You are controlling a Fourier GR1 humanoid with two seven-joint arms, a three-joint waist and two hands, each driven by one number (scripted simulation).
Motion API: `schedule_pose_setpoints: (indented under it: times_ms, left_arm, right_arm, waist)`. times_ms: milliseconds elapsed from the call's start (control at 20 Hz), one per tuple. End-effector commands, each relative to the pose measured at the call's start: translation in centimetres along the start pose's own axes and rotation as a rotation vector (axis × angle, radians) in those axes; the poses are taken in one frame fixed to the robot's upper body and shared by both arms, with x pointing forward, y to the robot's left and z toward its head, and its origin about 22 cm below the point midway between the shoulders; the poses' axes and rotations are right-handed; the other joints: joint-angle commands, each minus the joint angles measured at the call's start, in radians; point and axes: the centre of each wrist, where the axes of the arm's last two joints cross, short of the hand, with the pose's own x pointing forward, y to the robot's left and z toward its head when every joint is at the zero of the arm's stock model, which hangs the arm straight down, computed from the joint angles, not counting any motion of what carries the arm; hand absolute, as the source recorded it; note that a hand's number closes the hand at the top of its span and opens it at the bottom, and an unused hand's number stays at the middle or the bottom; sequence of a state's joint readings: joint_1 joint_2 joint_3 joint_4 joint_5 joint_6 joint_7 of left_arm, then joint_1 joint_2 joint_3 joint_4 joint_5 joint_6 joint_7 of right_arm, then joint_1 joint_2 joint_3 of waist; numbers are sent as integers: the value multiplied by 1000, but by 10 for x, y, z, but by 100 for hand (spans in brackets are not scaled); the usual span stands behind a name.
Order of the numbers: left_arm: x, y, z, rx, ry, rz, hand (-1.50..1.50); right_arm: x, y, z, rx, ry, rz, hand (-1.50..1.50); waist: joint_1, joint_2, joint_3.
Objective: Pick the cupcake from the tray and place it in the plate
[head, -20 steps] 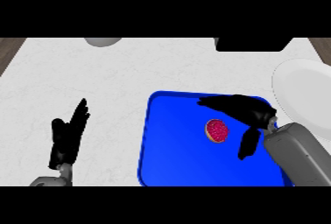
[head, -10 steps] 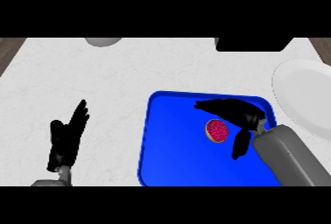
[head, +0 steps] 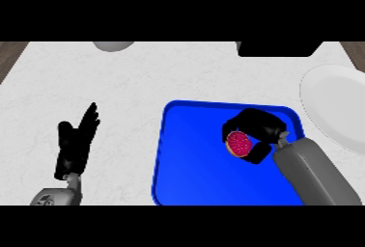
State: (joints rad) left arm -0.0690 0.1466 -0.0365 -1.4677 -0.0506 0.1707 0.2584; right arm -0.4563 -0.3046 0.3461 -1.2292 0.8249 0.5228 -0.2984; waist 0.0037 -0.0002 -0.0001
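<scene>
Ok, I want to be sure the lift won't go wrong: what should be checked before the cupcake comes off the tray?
1. Right hand curled round the cupcake: ok.
2. Cupcake inside the blue tray: ok.
3. Cupcake clear of the tray floor: cannot tell.
4. White plate to the tray's right, nothing showing on it: ok.
5. Left hand open, resting on the counter left of the tray, out of the way: ok.

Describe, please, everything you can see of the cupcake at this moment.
The cupcake shows as a small round pink-red top speckled with lighter dots; a strip of its tan base shows at the lower left edge. It sits over the blue tray, about midway between the tray's left and right sides, with the right hand curled round it. Whether it rests on the tray or is lifted cannot be told.
</scene>
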Motion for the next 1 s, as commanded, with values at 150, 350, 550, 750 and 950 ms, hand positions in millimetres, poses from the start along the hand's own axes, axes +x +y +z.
schedule_pose_setpoints:
  times_ms: [150, 350, 550, 750, 950]
  left_arm:
    - [-20, 4, 11, 6, -5, 0, 0]
    - [-10, -4, 5, -2, 0, 7, 0]
    - [-25, 1, 14, 8, 5, 9, 0]
    - [-11, 8, 12, -9, 9, 9, 0]
    - [-6, 3, 9, 17, 0, 8, 0]
  right_arm:
    - [-16, -14, 0, -143, 6, 55, 150]
    - [-24, -35, 19, -336, 146, 42, 150]
    - [-57, -32, 48, -523, 525, -72, 150]
    - [-56, -55, 68, -693, 650, -41, 150]
    - [-44, -69, 90, -869, 640, -55, 150]
  waist:
    - [4, 1, 0]
    - [-3, 1, 0]
    - [-13, 1, 0]
    - [-8, -4, 0]
    - [-15, -5, 0]
